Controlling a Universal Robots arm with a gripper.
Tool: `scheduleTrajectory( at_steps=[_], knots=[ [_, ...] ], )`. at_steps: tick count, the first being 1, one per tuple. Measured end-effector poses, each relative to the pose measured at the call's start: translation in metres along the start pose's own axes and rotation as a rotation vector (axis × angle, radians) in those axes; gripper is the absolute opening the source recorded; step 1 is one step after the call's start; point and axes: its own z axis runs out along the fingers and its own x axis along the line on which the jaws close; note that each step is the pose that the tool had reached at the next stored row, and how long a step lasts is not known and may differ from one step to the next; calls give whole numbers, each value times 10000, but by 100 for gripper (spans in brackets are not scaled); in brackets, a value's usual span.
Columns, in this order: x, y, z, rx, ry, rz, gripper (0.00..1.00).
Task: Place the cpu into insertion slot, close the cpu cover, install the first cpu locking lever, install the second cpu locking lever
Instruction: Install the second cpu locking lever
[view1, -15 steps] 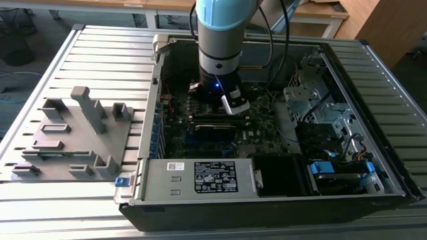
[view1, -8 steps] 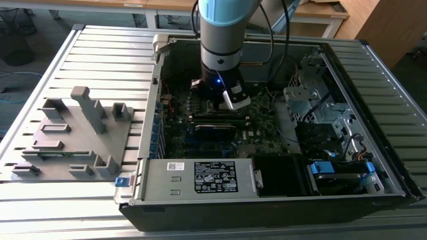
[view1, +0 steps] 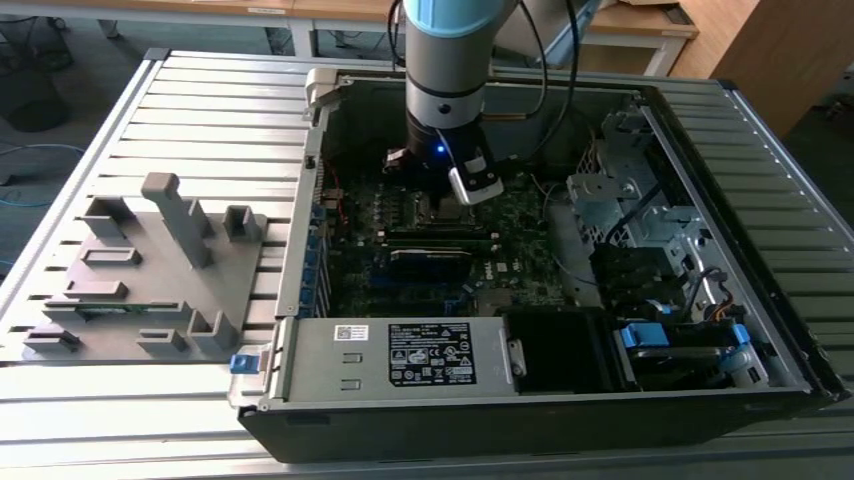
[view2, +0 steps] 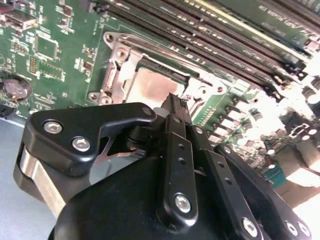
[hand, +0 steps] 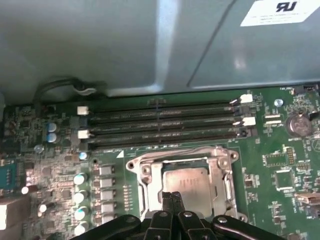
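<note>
Pincer (hand: 172, 199) clenched, empty, tips poised at edge of chip (hand: 186, 181) already seated in socket (hand: 150, 192) under metal frame (hand: 220, 155); could scrape chip face or bend frame if pressed off-centre.

The hand (hand: 172, 196) hangs just above the cpu (hand: 187, 181) with open room around it. Memory slots (hand: 162, 125) run just beside the cpu cover (hand: 222, 156), and the case wall (hand: 150, 45) rises beyond them.

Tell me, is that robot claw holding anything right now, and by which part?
Nothing is held. The gripper has its fingers pressed together with nothing between them, just above the cpu, which already sits in the insertion slot.
</note>
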Motion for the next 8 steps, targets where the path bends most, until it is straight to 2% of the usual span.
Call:
scheduleTrajectory(
  at_steps=[4, 5, 6, 8],
  knots=[
    [-101, 24, 8, 50, 9, 1, 10],
    [-109, 32, 9, 115, 3, -1, 10],
    [-111, 39, 10, 218, -5, -2, 10],
    [-114, 50, 12, 504, -33, -12, 10]
  ],
)
